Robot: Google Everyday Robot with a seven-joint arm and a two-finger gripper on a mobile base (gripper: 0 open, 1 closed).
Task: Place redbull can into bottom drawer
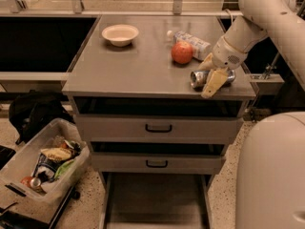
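The redbull can [196, 78] lies on its side at the front right of the grey cabinet top [138, 66]. My gripper [205, 81] reaches down from the right and straddles the can, one cream finger [213, 83] in front of it and one behind, both touching it. The can rests on the top. The bottom drawer [155, 202] is pulled open below, with its plain grey floor showing and nothing in it.
An orange-red apple [182, 52] and a clear plastic bottle [193, 42] lie just behind the can. A white bowl [120, 34] stands at the back left. Two upper drawers with black handles [158, 128] are shut. A bin of snacks [45, 166] sits on the floor at left. My white base [271, 171] is at right.
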